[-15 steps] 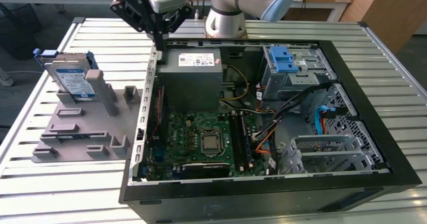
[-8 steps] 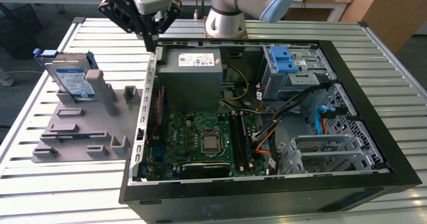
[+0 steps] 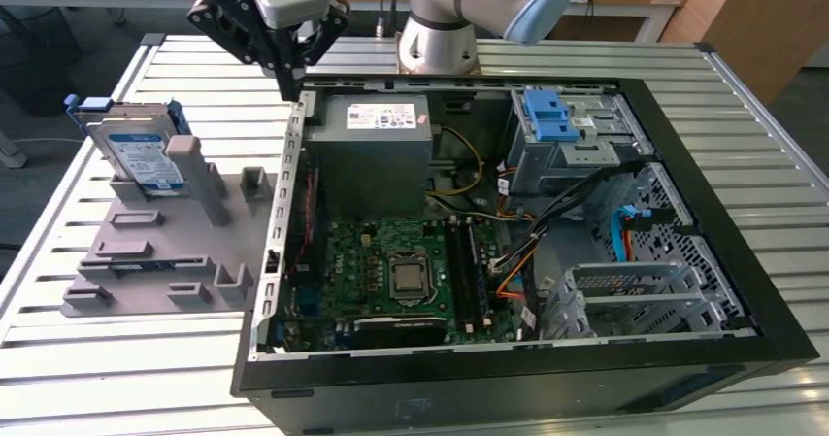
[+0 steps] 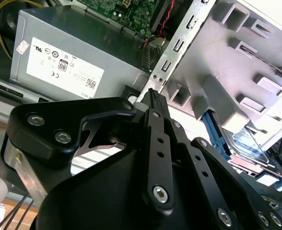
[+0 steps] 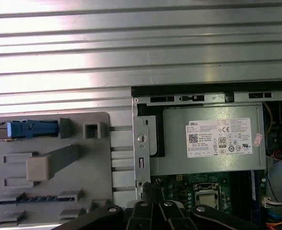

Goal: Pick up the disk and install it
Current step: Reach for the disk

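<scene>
I count one arm [image 3: 447, 18] and one gripper [image 3: 287, 84], its black fingers pinched together on nothing. It hangs over the rear corner of the open computer case [image 3: 518, 370], next to the power supply [image 3: 376, 164]. In both wrist views the fingertips [image 4: 153, 96] [image 5: 153, 186] meet at the case's perforated metal edge. One disk [image 3: 140, 156]: a flat silver rectangle with a white-and-blue label in a blue plastic bracket. It stands on edge in a slot of the grey fixture [image 3: 155, 251] at the exterior view's left, outside the case and well apart from the gripper. The first wrist view shows its blue top edge [image 5: 30, 128], and the second wrist view shows it past the fixture's posts [image 4: 246, 143]. One fixture, matte grey plastic with blocky posts and slots. One case, black frame with its side off, holding one grey boxy power supply with a white sticker, one green motherboard [image 3: 376, 261], and a metal drive cage [image 3: 577, 150] with two blue latch tabs [image 3: 550, 116]. Everything sits on a ribbed, shiny aluminium-slat table [image 3: 130, 383]. Wood-coloured furniture [image 3: 758, 18] stands behind it.
</scene>
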You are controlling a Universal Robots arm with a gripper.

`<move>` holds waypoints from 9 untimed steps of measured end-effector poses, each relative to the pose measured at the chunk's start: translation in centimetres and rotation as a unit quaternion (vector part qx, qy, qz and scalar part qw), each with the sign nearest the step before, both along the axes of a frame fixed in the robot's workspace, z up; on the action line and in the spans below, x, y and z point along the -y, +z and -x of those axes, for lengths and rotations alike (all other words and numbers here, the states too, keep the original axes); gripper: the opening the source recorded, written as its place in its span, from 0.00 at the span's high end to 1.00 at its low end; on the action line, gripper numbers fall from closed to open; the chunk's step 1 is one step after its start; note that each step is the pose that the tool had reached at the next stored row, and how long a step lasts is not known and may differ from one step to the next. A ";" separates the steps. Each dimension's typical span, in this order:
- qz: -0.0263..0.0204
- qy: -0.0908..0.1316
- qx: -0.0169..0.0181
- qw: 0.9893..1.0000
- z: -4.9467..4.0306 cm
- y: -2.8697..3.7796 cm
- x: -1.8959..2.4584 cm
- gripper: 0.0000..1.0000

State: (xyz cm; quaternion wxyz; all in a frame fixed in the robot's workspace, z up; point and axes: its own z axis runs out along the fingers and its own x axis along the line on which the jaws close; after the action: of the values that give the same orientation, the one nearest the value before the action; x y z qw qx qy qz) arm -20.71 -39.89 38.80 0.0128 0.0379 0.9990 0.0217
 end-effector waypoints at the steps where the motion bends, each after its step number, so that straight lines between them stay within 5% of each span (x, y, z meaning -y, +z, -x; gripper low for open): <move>1: 0.000 0.000 0.000 1.000 0.03 -0.01 0.00 0.89; 9: 0.000 0.000 0.000 1.000 0.30 -0.04 0.00 0.89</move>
State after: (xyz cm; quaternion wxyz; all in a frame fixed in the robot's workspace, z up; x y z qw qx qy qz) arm -21.01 -39.89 38.77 0.0128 0.0379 0.9990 0.0217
